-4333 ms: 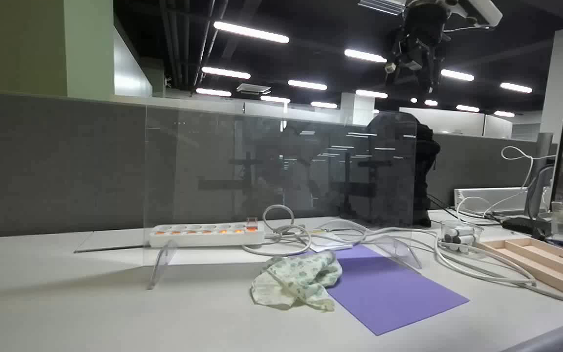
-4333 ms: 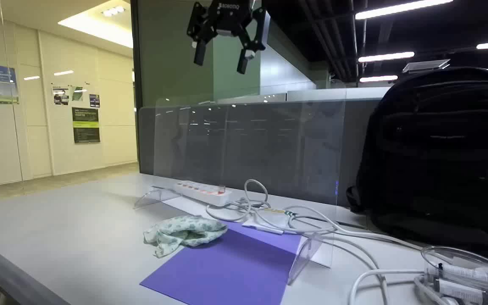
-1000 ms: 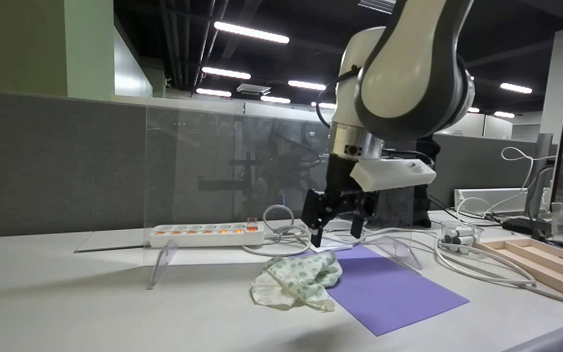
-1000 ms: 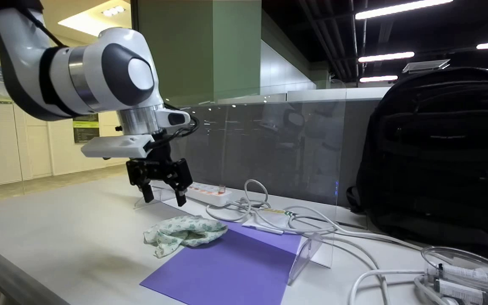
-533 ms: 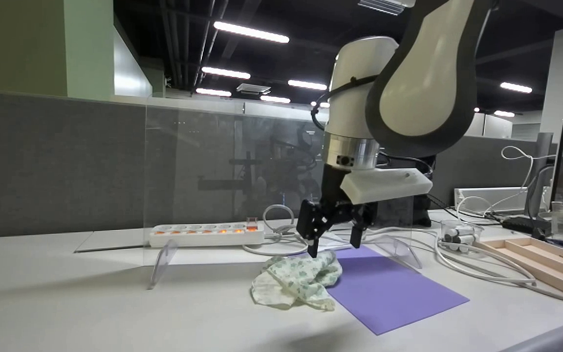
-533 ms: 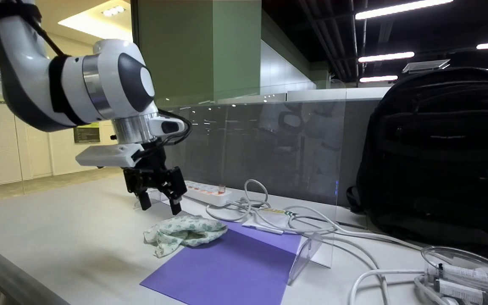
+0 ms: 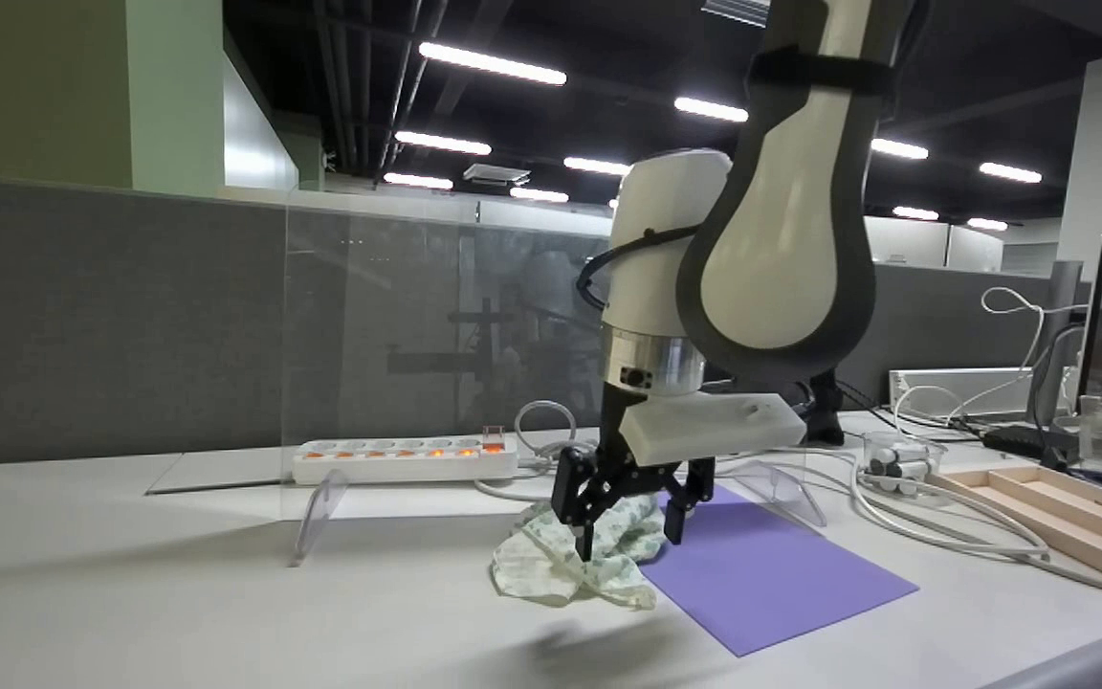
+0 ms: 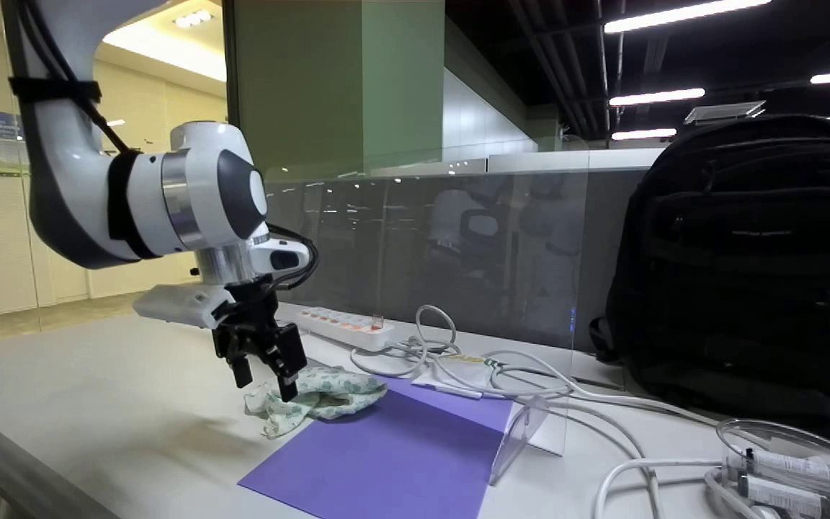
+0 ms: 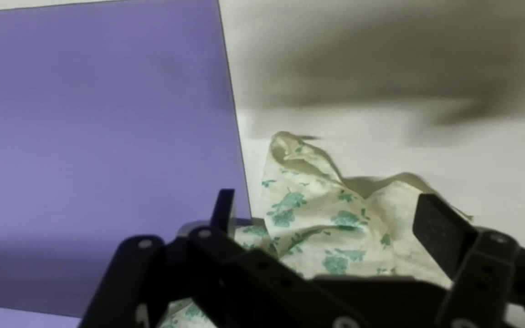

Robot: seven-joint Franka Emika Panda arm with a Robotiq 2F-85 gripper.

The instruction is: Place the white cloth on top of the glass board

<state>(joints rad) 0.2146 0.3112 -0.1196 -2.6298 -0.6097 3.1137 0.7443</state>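
The white cloth with green flower print (image 7: 537,565) lies crumpled on the table, partly over the edge of a purple sheet (image 7: 771,584). It also shows in an exterior view (image 8: 346,393) and in the wrist view (image 9: 335,228). The clear glass board (image 7: 379,316) stands upright on clear feet behind the cloth, and shows too in an exterior view (image 8: 422,252). My gripper (image 7: 628,545) is open and points down just above the cloth, hiding part of it. In the wrist view the gripper (image 9: 326,200) has its fingers apart, with cloth in the space between them.
A white power strip (image 7: 403,464) and loose white cables (image 8: 451,360) lie behind the board. A black backpack (image 8: 746,288) stands beside it. A clear container with small bottles (image 7: 900,464) and a wooden tray (image 7: 1068,517) are farther along the table.
My arm came into view from above and has lowered the open gripper toward the cloth, still descending over the last second. The cloth and the board have not moved.
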